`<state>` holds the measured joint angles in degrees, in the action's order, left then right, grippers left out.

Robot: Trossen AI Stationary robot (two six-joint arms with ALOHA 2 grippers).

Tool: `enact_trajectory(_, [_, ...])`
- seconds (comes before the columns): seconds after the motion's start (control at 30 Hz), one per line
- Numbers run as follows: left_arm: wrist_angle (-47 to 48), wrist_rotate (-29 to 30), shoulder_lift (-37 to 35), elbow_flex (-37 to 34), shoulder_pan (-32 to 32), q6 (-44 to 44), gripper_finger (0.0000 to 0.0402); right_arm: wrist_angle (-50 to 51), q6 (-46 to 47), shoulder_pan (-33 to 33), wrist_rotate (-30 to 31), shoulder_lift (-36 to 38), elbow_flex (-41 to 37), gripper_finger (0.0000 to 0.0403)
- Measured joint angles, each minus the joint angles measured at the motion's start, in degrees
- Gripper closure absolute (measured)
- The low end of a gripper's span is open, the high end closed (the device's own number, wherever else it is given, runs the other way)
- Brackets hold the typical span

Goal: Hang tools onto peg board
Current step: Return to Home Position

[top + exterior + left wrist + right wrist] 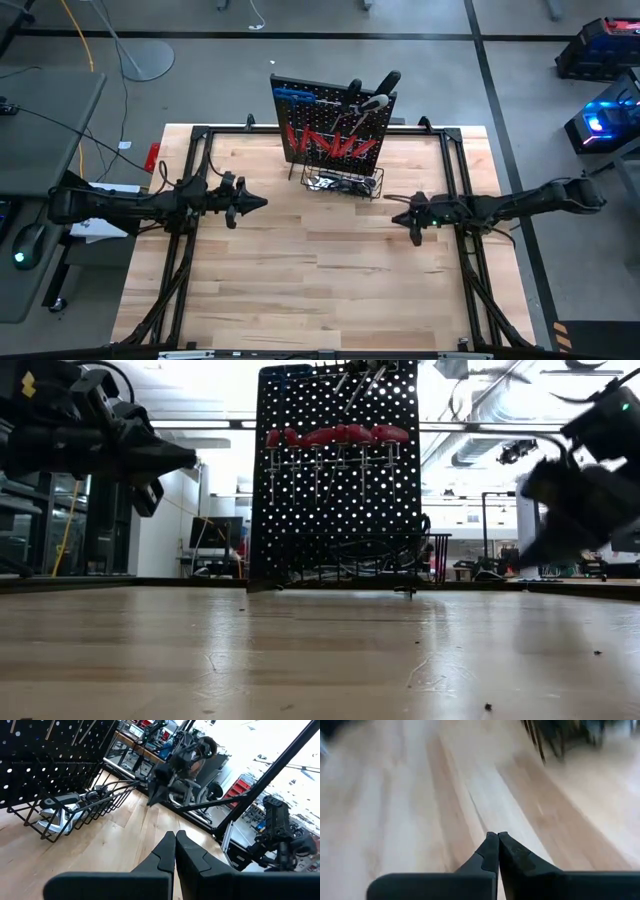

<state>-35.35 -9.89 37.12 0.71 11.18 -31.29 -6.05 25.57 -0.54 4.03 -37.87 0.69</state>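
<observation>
Tools (330, 146) on upright peg board (322, 112)

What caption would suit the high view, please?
Left gripper and right gripper hover shut above the table; tools hang on the peg board.

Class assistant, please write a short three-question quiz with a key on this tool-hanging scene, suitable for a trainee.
1. True or false: the left pincer and the right pincer each grip a tool.
2. Where is the wire basket? A: at the foot of the peg board. B: at its top. C: on the floor.
3. Fill in: the row of screwdrivers on the board has ___ handles.
Key: 1 false, both are shut and empty. 2 A. 3 red.
</observation>
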Motion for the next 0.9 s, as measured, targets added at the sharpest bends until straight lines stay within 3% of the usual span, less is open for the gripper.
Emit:
enact_trajectory(0.13, [1.43, 0.09, -1.08, -0.02, -0.13, -0.02, 0.0401, 5.27, -0.14, 0.07, -1.11, -0.7, 0.15, 0.0403])
enact_trajectory(0.3, [9.32, 0.1, -11.79, -0.03, -0.13, -0.02, 0.0401, 5.9, -0.12, -0.21, -1.29, 0.64, 0.17, 0.0403])
enact_trajectory(0.47, [19.29, 0.11, -26.92, -0.02, 0.53, -0.02, 0.0401, 5.82, -0.13, -0.94, -1.3, 13.34, 0.17, 0.0403])
enact_trajectory(0.7, [26.33, 0.16, -37.04, -0.05, 1.87, -0.01, 0.0402, 5.76, -0.12, -0.85, -1.25, 36.1, 0.17, 0.0402])
enact_trajectory(0.9, [31.62, 1.42, -36.94, 0.04, 0.71, 0.0, 0.0401, -2.51, -0.12, -0.74, -1.12, 37.86, 0.14, 0.0402])
